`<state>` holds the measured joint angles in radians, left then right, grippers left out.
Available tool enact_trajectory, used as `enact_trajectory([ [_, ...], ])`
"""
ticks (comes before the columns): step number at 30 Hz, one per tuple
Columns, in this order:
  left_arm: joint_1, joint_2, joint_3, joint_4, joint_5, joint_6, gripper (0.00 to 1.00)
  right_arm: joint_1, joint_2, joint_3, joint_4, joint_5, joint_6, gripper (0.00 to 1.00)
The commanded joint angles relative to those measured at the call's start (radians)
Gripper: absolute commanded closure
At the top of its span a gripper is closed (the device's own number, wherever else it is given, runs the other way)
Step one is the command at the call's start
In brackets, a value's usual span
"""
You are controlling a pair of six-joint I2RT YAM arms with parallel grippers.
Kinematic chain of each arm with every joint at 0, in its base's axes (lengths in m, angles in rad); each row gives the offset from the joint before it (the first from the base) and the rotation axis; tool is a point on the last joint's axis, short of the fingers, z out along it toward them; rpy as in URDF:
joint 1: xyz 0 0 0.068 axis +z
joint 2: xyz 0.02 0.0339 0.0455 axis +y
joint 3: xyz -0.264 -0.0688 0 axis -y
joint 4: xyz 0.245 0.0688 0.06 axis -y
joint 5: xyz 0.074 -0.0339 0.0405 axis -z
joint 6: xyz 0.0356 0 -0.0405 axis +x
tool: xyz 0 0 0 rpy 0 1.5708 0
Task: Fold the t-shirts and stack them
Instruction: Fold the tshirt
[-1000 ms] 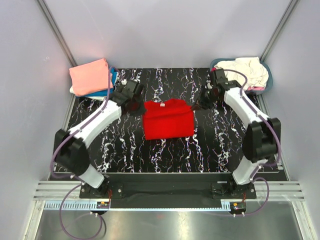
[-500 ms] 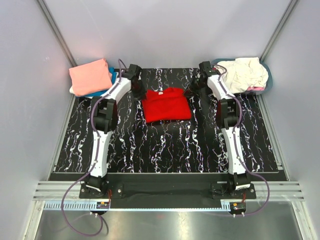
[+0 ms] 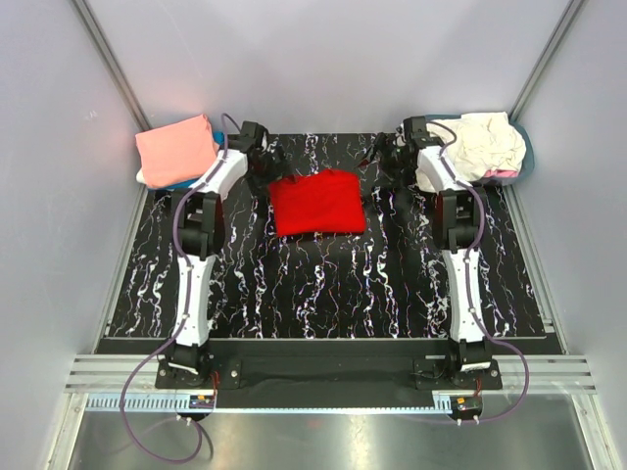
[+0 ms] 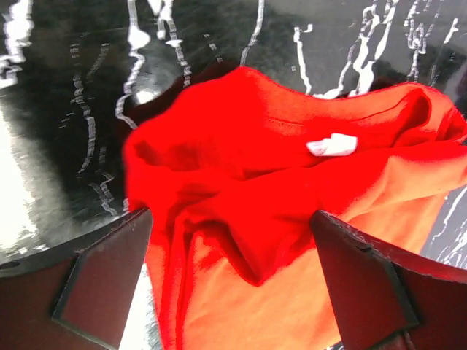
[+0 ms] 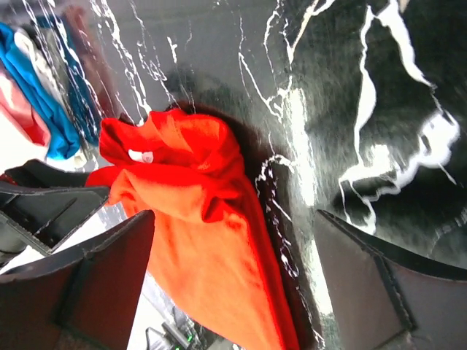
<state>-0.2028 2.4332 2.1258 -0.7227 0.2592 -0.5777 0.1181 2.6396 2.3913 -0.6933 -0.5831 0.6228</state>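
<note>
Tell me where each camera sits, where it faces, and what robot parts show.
Top external: above and behind the robot, looking down on the table; left arm and right arm whole.
Left wrist: on the left arm, looking down at the red t-shirt collar; open left gripper framing it.
Right wrist: on the right arm, looking across the shirt; open right gripper in front.
Shared: all show the red t-shirt; both wrists its white label.

Black white-veined tabletop (image 3: 323,284) sits between plain pale grey walls (image 3: 323,59).
</note>
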Motion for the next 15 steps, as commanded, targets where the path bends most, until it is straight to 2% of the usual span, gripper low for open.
enact_trajectory([
  [1,0.017,-0.115,-0.033,-0.05,-0.034,0.022,0.01,0.0,-0.255,-0.155,0.072,0.057,-0.003,0.03],
  [2,0.017,-0.164,-0.061,-0.046,-0.043,0.019,0.01,0.002,-0.312,-0.231,0.118,0.068,-0.003,0.03],
  [3,0.017,-0.193,-0.145,-0.034,-0.052,0.018,0.01,0.006,-0.436,-0.32,0.164,0.069,0.005,0.02],
  [4,0.017,-0.224,-0.194,0.007,-0.055,0.012,0.01,0.021,-0.496,-0.501,0.213,0.068,0.014,0.02],
  [5,0.017,-0.29,-0.248,0.031,-0.055,-0.005,0.01,0.031,-0.55,-0.588,0.312,0.066,0.02,0.02],
  [7,0.017,-0.38,-0.396,0.101,-0.057,-0.027,0.01,0.058,-0.656,-0.76,0.385,0.054,0.022,0.02],
  [9,0.016,-0.43,-0.519,0.14,-0.057,-0.06,0.01,0.1,-0.679,-0.811,0.371,0.051,0.005,0.03],
  [12,0.005,-0.5,-0.622,0.195,-0.063,-0.086,0.01,0.129,-0.656,-0.847,0.356,0.031,-0.012,0.08],
  [13,-0.001,-0.519,-0.639,0.218,-0.064,-0.086,0.01,0.132,-0.626,-0.84,0.354,0.017,-0.011,0.12],
  [15,-0.029,-0.517,-0.642,0.232,-0.061,-0.08,0.01,0.135,-0.586,-0.822,0.359,-0.015,-0.014,0.28],
])
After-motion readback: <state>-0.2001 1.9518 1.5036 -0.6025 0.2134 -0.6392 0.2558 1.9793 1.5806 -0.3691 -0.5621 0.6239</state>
